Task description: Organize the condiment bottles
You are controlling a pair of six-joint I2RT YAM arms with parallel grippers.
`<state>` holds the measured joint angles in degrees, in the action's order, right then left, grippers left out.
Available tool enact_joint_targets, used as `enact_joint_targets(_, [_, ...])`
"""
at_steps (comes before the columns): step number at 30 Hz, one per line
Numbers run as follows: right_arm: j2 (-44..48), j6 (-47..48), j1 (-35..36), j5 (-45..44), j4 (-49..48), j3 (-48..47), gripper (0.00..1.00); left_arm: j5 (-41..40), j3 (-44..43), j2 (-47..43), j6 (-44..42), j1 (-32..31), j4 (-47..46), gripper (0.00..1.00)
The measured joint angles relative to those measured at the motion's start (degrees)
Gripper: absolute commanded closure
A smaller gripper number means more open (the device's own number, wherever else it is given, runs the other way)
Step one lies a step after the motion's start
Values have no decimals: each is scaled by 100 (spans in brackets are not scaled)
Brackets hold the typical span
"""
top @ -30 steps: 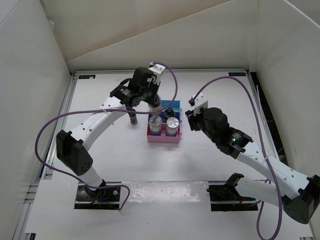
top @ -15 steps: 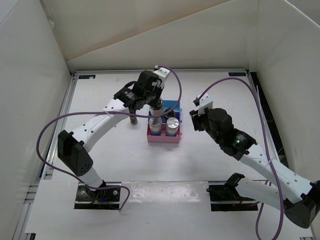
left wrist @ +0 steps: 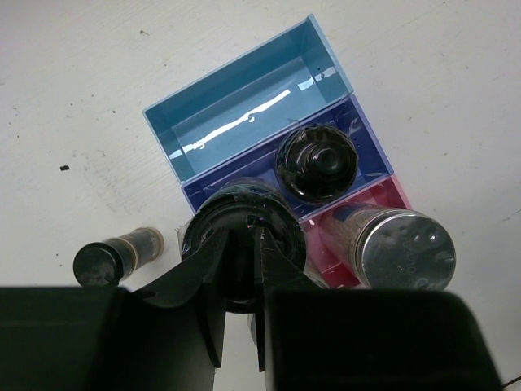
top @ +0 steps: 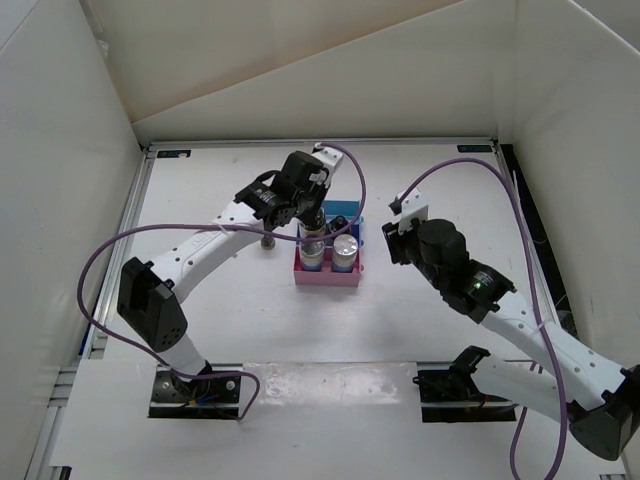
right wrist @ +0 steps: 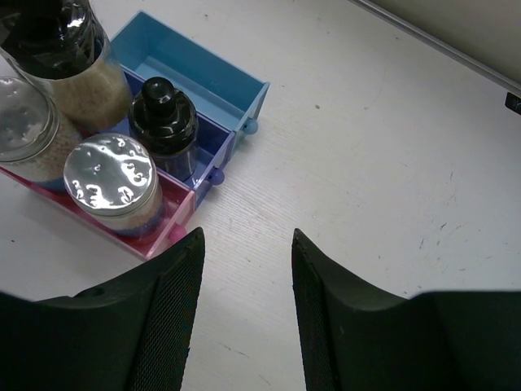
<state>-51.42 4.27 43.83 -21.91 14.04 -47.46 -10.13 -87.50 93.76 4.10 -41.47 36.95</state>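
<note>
Because the black-capped bottle (left wrist: 238,213), pinched at its cap by the left gripper (left wrist: 242,254), hangs over the rack's purple tier (left wrist: 370,145), a skewed descent could knock its seated neighbour (left wrist: 317,163) or the silver-topped bottle (right wrist: 23,122) in front; the right gripper (right wrist: 248,244) hovers, fingers spread, empty.

One silver-topped bottle (right wrist: 20,122) is cut off at the edge.

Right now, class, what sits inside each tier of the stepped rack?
Light-blue tier: empty. Purple tier: one black-capped bottle. Pink tier: two silver-topped bottles. The left gripper, shut on a second black-capped bottle, covers the purple tier's other end; whether that bottle is seated cannot be seen.
</note>
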Motion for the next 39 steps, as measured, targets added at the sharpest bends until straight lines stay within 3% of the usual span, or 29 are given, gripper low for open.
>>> enact_joint_targets(39, [-118, -114, -776, 645, -2, 153, 50, 289, 4, 933, 221, 310, -273, 100])
